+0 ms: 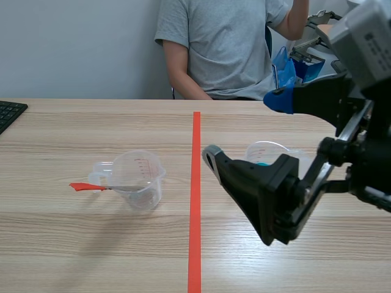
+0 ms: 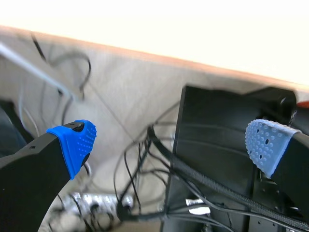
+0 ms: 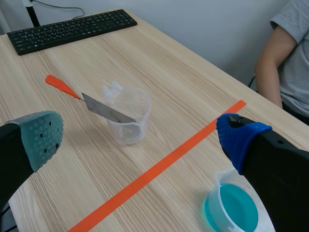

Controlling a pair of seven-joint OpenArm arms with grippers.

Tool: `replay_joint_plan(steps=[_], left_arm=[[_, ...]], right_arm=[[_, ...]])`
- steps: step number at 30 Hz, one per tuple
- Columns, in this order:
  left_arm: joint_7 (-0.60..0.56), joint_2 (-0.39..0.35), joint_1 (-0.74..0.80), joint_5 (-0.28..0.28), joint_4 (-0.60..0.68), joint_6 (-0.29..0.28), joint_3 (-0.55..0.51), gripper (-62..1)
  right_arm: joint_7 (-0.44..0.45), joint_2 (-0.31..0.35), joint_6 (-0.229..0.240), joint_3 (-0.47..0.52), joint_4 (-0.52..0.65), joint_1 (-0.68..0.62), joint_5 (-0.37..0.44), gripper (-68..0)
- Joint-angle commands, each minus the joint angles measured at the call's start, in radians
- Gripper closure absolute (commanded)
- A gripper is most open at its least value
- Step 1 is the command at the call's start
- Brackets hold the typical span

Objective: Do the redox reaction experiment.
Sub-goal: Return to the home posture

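A clear empty measuring beaker (image 1: pixel 139 180) (image 3: pixel 139 104) stands left of the orange tape line. A thin metal blade with a red handle (image 1: pixel 85 187) (image 3: pixel 60 86) rests across its rim, handle pointing away to the left. A second beaker holding blue liquid (image 1: pixel 264 154) (image 3: pixel 231 209) stands right of the line, partly hidden behind my right gripper (image 1: pixel 244 128) (image 3: pixel 140 140). That gripper hangs open above the table, empty, right of the line. My left gripper (image 2: pixel 171 145) is open and empty, off the table edge over floor cables.
A person in a grey shirt (image 1: pixel 223 49) (image 3: pixel 275 58) sits across the table. A black keyboard (image 1: pixel 9 113) (image 3: pixel 67 28) lies at the far left edge. Black equipment and tangled cables (image 2: pixel 140 193) lie below the left gripper.
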Motion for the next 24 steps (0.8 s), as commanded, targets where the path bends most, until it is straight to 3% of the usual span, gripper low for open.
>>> replay_joint_plan(steps=[1, 6, 13, 18, 24], left_arm=[[-0.039, -0.007, 0.069, 0.008, 0.046, -0.007, -0.027, -62.3], [-0.143, -0.018, 0.169, 0.127, 0.170, -0.010, -0.100, -62.3], [-0.139, -0.020, 0.152, 0.336, 0.364, -0.032, -0.155, -62.3], [-0.021, -0.066, 0.057, 0.347, 0.456, -0.038, -0.164, -62.3], [0.052, -0.116, -0.063, 0.369, 0.515, -0.093, -0.165, -62.3]], right_arm=[[0.014, 0.012, -0.004, 0.014, 0.032, -0.022, 0.011, -67.9], [-0.023, 0.013, -0.023, 0.065, 0.103, -0.133, 0.011, -67.9], [-0.063, 0.013, -0.056, 0.102, 0.112, -0.156, 0.011, -67.9], [-0.066, 0.013, -0.056, 0.119, 0.112, -0.155, 0.010, -67.9], [-0.066, 0.013, -0.055, 0.119, 0.112, -0.155, 0.010, -67.9]])
